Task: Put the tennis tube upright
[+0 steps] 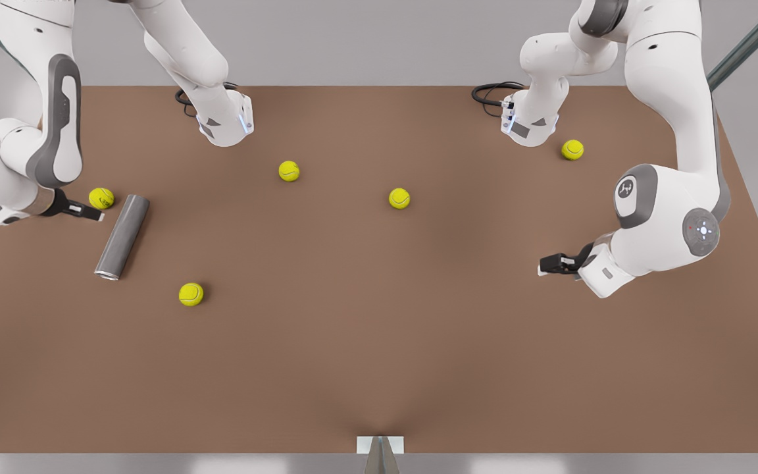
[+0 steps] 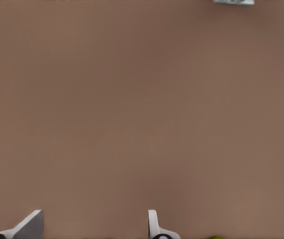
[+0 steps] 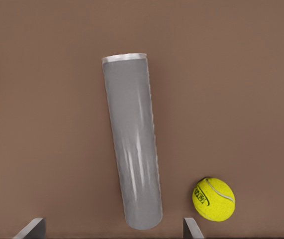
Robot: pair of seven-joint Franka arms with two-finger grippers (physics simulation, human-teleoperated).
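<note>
From the front view I see the tennis tube [image 1: 122, 236] lying flat on the brown table [image 1: 379, 368], over on the front view's left, with one tennis ball [image 1: 101, 198] just beside its far end and another ball [image 1: 191, 294] near its rimmed end. The right gripper [image 1: 86, 212], matched by what its wrist camera sees, sits low just beside the tube's far end, next to that ball; the left gripper [image 1: 548, 264] waits well apart on the front view's right, over bare table. In the left wrist view I have plain tabletop and two finger tips [image 2: 31, 225] spread wide with nothing between them, so that claw is open and empty. In the right wrist view the tube [image 3: 132, 144] stretches away from me, slightly slanted, its bright rim at the far end and the ball [image 3: 213, 199] just beside the near end; the fingertips [image 3: 32, 228] stand wide apart on either side of the near end, open and gripping nothing. I judge the tube to be light, stiff and thin-walled, smooth enough to slip and ready to roll if nudged. I would close across its round body near one end, squeezing only firmly enough to hold, then tip it onto its base, watching the neighbouring ball.
</note>
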